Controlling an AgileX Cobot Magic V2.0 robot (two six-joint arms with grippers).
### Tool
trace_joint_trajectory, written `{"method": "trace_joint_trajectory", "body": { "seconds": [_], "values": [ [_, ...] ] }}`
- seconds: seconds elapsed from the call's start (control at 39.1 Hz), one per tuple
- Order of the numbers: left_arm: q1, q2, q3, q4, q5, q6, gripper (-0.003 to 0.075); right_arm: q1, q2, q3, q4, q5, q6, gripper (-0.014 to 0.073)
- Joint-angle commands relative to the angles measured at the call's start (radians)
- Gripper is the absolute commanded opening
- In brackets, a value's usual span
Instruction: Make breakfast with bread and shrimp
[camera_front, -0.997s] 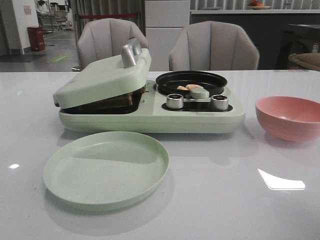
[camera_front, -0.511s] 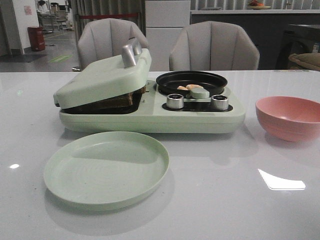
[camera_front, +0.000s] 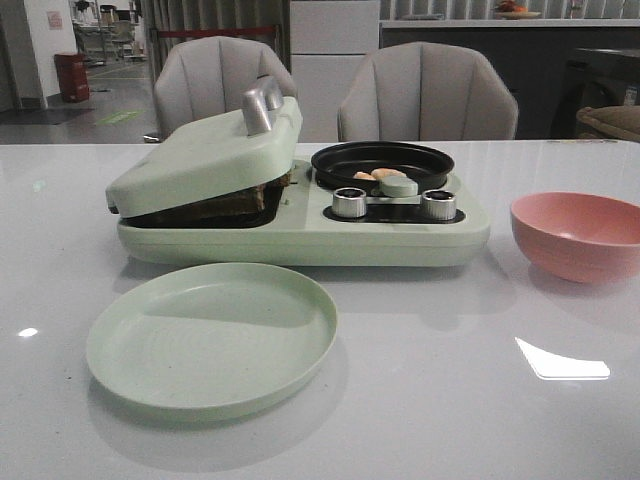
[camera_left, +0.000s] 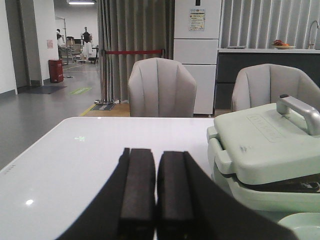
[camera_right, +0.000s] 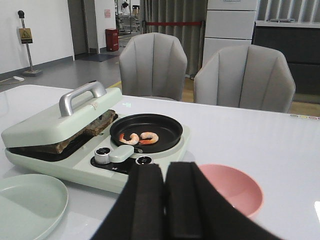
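Both our grippers — left (camera_left: 149, 200), right (camera_right: 165, 200) — are pressed together, empty. The bread (camera_front: 235, 200) sits under the lid (camera_front: 205, 160); the shrimp (camera_right: 139, 138) lie in the pan (camera_right: 146, 131) toward its front.

The front view looks straight ahead over the desk (camera_front: 420, 400) from low down, close to the green plate (camera_front: 212, 335), facing the breakfast maker (camera_front: 300, 215) and two chairs beyond. The left wrist view sits low at the desk's left side, looking toward the far chairs past its own pincer (camera_left: 156, 192), catching only the maker's lidded left end (camera_left: 265, 145). The right wrist view looks from higher at the near right, down across the whole maker (camera_right: 95, 145) and pink bowl (camera_right: 232, 187). All three share the maker's lid.
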Motion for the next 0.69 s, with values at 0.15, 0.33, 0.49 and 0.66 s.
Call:
{"method": "trace_joint_trajectory", "body": {
  "seconds": [0.15,0.33,0.49,0.66],
  "values": [
    [-0.076,-0.036,0.022,-0.002,-0.019,-0.01,0.0114,0.001,0.009,-0.028,0.005,-0.075,-0.011,0.0139],
    [-0.11,-0.042,0.022,-0.04,0.02,-0.01,0.0114,0.001,0.009,-0.028,0.005,-0.075,-0.011,0.0139],
    [-0.11,-0.042,0.022,-0.085,0.017,-0.01,0.0114,0.001,0.009,-0.028,0.005,-0.075,-0.011,0.0139],
    [-0.11,-0.042,0.022,-0.085,0.017,-0.01,0.0114,0.001,0.009,-0.028,0.005,-0.075,-0.011,0.0139]
  ]
}}
